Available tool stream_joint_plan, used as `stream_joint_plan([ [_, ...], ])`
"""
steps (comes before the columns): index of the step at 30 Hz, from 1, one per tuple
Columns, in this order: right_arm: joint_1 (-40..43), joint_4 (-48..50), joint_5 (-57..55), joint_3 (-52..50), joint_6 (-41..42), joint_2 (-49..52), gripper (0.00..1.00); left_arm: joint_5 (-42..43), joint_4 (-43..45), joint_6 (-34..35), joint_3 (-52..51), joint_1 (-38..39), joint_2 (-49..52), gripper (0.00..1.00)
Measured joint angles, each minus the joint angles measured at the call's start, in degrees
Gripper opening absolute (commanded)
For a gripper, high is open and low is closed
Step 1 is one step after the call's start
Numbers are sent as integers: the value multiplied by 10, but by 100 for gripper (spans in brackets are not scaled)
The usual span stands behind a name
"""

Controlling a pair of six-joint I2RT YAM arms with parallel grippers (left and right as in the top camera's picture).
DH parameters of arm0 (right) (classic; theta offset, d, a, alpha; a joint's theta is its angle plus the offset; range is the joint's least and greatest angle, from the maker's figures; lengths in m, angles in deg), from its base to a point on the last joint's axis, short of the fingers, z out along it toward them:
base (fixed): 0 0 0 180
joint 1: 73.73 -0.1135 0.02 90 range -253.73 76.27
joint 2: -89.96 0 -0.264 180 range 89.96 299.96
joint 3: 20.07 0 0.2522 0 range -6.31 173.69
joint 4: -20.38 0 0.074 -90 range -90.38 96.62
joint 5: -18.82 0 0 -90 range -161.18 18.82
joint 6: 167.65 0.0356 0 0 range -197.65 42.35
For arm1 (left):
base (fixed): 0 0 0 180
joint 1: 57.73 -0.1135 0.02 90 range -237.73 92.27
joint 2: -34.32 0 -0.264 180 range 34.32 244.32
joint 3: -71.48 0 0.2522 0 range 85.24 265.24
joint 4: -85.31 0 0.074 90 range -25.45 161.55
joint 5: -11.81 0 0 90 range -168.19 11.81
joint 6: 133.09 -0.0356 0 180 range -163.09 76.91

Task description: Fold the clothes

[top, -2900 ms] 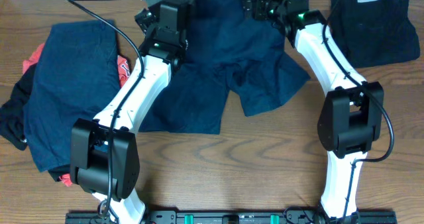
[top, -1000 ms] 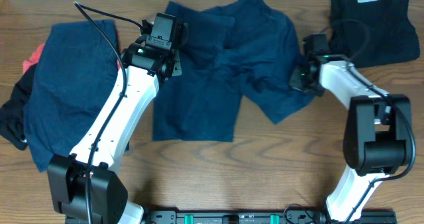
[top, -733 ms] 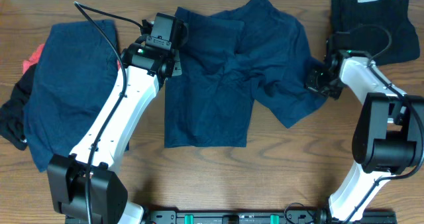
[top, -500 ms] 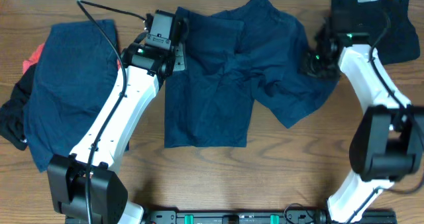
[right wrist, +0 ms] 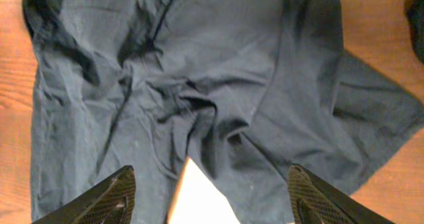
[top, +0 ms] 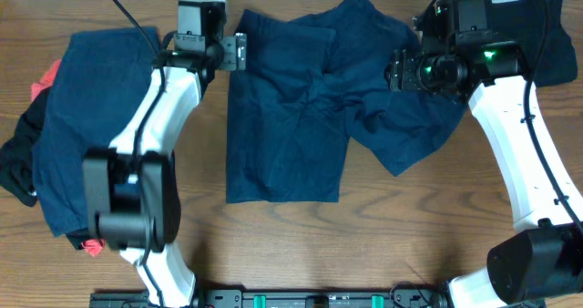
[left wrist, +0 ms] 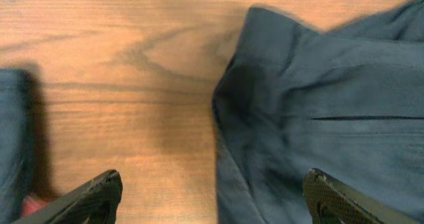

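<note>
Shorts (top: 301, 117), navy, lie spread at the centre of the table (top: 410, 244). The waist is toward the far edge. One leg runs straight back toward the arm bases and the other splays out to the right, with a knot of creases at the crotch.

My left gripper (top: 240, 51) hangs just beside the waist's left corner with its jaws spread and nothing between them. Its wrist view shows bare wood and the shorts' edge below. My right gripper (top: 397, 71) hovers above the shorts' right side, also spread and empty.

I judge the cloth thin, light and limp. It will sag, drag across the wood and take a second layer along if I pinch carelessly. The waistband corners and leg hems look the firmest places to grip, since the seams are thicker there. I'd stay off the creased middle.

No bin or basket shows, so everything sits straight on the table. A pile (top: 100, 117) lies at the left, with a navy piece on top and red-orange (top: 46, 80) and black (top: 14, 171) cloth poking out from under it. A black garment (top: 556, 44) lies at the far right corner.
</note>
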Motion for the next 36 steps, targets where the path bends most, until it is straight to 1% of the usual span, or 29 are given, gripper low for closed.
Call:
stream_joint_plan([
  [4, -2, -16, -1, 0, 0, 0, 71, 19, 56, -12, 0, -16, 60, 89],
  [11, -25, -27, -2, 0, 0, 0, 70, 50, 82, -33, 0, -7, 108, 78],
  [13, -29, -26, -2, 0, 0, 0, 69, 56, 83, -35, 0, -3, 120, 67],
  [15, -30, -26, -2, 0, 0, 0, 68, 59, 82, -37, 0, 0, 134, 49],
  [17, -30, -26, -3, 0, 0, 0, 64, 60, 85, -37, 0, 0, 144, 32],
  [21, -30, -23, -3, -3, -1, 0, 61, 65, 84, -34, 1, 0, 144, 8],
  [22, -30, -18, -3, -7, -1, 0, 61, 65, 82, -31, 1, 0, 144, 6],
  [26, -30, 9, -3, -37, 3, 0, 58, 67, 43, -5, 1, -4, 131, 6],
  [30, -30, 50, -3, -87, 13, 0, 57, 69, -51, 57, 0, -19, 87, 6],
  [33, -30, 78, -2, -120, 17, 1, 57, 71, -133, 101, 0, -40, 28, 6],
  [36, -30, 106, 0, -151, 19, 1, 56, 70, -199, 130, 0, -62, -35, 6],
])
